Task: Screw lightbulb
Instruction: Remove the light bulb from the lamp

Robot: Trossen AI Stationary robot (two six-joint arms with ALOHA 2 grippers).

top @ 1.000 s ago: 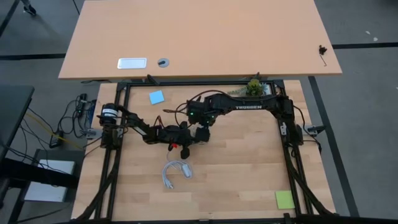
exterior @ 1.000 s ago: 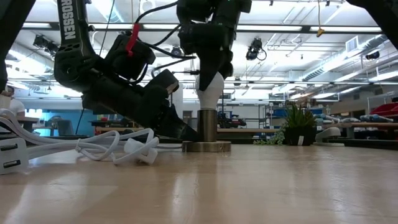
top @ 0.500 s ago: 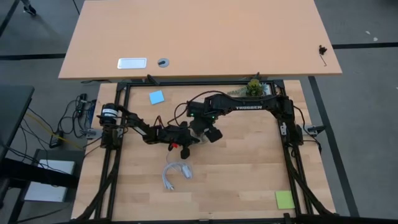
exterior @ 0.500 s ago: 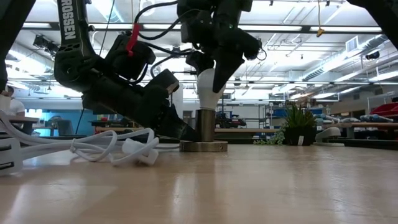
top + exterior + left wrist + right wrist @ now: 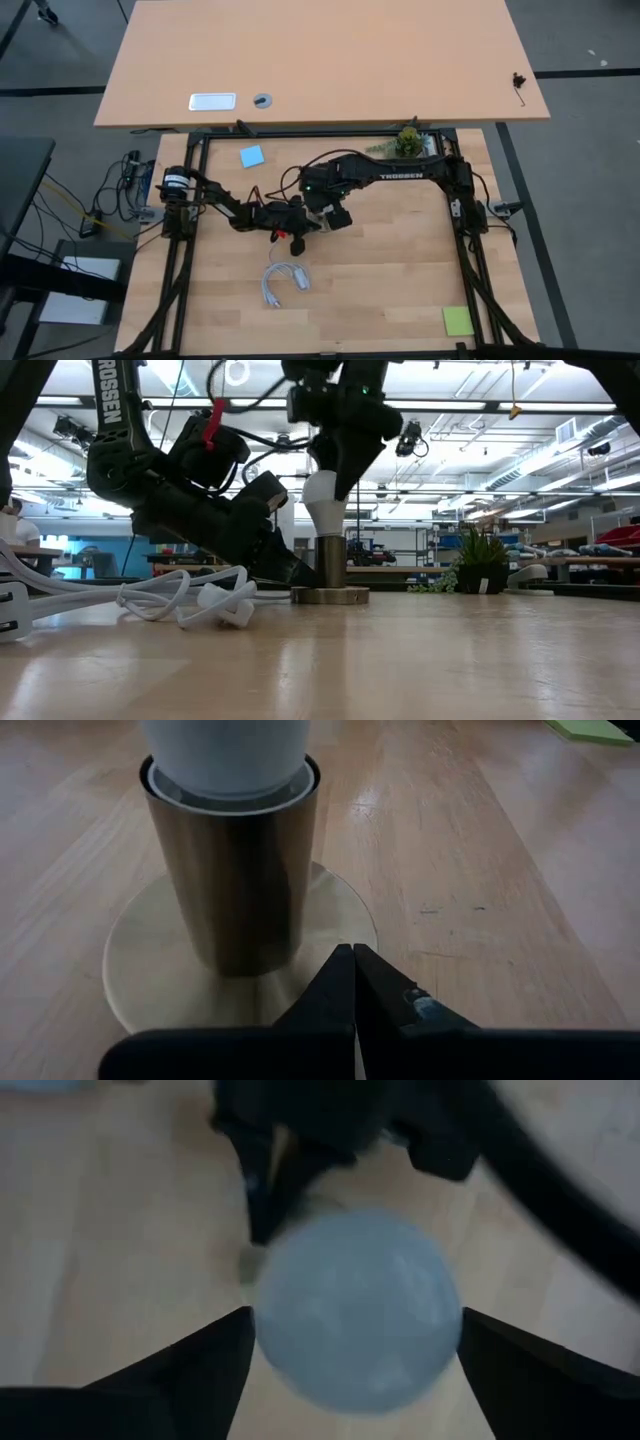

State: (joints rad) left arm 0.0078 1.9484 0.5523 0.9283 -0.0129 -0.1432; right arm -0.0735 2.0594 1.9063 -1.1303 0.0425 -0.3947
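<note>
A: Lightbulb [image 5: 322,500] — where is it?
B: Upright in the brass socket [image 5: 331,563], mid-counter [image 5: 400,270].
A: Right claw [image 5: 350,1342]?
B: Above the bulb, fingers spread to either side of the globe, not gripping it.
A: Left claw [image 5: 353,982]?
B: Shut, empty, tips on the socket's base disc. White cord [image 5: 190,597] lies nearby.

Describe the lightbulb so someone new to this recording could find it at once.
Start at the light wooden table and go to its middle, where both dark arms meet. There a brass-coloured cylindrical socket on a round flat base stands upright, and the small white frosted lightbulb sits in its top. The nearby loose white cord lies flat; the bulb alone stands upright.
</note>
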